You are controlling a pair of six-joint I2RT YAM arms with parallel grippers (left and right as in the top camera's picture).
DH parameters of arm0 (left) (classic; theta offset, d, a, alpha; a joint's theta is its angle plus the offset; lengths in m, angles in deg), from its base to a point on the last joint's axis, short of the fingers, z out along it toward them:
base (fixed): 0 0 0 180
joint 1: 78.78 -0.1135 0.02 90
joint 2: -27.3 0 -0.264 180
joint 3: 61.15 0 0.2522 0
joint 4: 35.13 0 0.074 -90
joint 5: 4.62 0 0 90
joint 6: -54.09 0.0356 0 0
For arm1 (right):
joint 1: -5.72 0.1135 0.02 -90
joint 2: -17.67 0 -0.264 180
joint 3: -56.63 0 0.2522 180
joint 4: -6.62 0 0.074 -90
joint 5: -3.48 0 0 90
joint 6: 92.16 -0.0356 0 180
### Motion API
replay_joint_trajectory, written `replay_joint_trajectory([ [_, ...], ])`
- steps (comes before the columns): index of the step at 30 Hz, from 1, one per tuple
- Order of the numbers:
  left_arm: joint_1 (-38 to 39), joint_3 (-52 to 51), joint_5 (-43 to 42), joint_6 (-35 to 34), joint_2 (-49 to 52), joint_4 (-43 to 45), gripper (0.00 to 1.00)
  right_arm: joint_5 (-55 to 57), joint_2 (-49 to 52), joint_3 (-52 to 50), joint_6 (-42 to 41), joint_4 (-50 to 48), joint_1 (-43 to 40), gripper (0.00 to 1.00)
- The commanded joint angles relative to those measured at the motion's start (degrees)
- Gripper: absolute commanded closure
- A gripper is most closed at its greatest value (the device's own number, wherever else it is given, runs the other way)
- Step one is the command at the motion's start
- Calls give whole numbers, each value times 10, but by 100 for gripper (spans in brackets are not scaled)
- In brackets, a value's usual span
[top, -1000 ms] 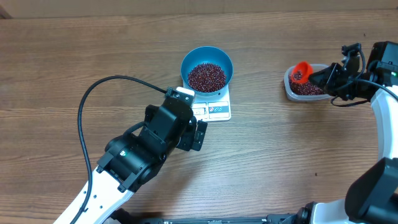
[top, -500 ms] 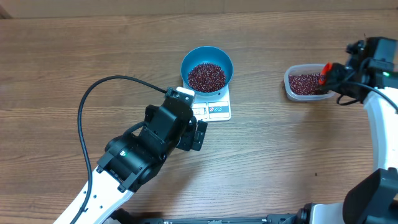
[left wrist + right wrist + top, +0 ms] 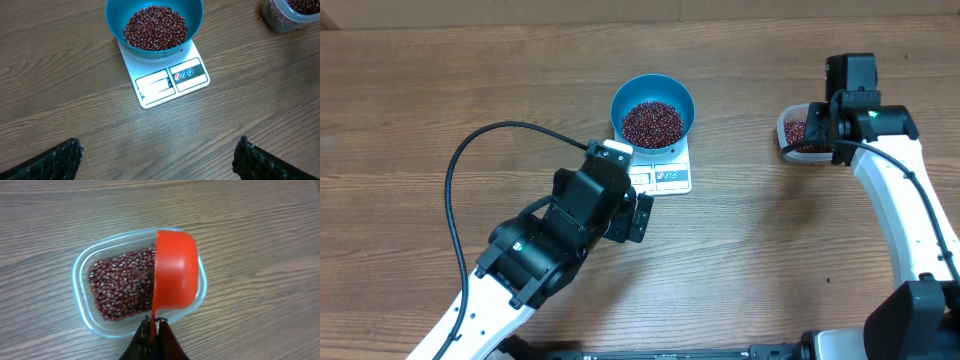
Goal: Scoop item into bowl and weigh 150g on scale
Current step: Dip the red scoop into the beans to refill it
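Near the tabletop's (image 3: 770, 250) back edge, the bowl (image 3: 652, 85) of beans (image 3: 652, 123) sits on the scale (image 3: 665, 176). The left claw (image 3: 157, 159) hangs spread, empty, before it. The right claw (image 3: 154, 330) pinches a red scoop (image 3: 175, 275) tipped over the right-edge tub (image 3: 82, 267).

Beans (image 3: 155, 27) are maroon, bowl (image 3: 196, 20) teal-blue, scale (image 3: 155, 86) white, all ahead of the left pincer (image 3: 160, 160). Scoop (image 3: 175, 272) at the right pincer (image 3: 154, 334) is orange-red.

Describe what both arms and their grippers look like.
Both arms have white links and black joint housings. The left arm carries a looping black cable; the left fingers are black and knobbly. The right arm shows a small green light; the right fingers are black too.
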Motion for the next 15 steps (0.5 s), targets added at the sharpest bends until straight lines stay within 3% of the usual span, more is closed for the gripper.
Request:
replay_joint_trajectory([
  [1,0,-1,-3,11,3,2,0,43,-18,3,-39,-3,1,96],
  [10,0,-1,-3,11,3,2,1,5,-18,3,-101,-10,2,96],
  [15,0,-1,-3,11,3,2,0,-84,-18,3,-62,-41,26,96],
])
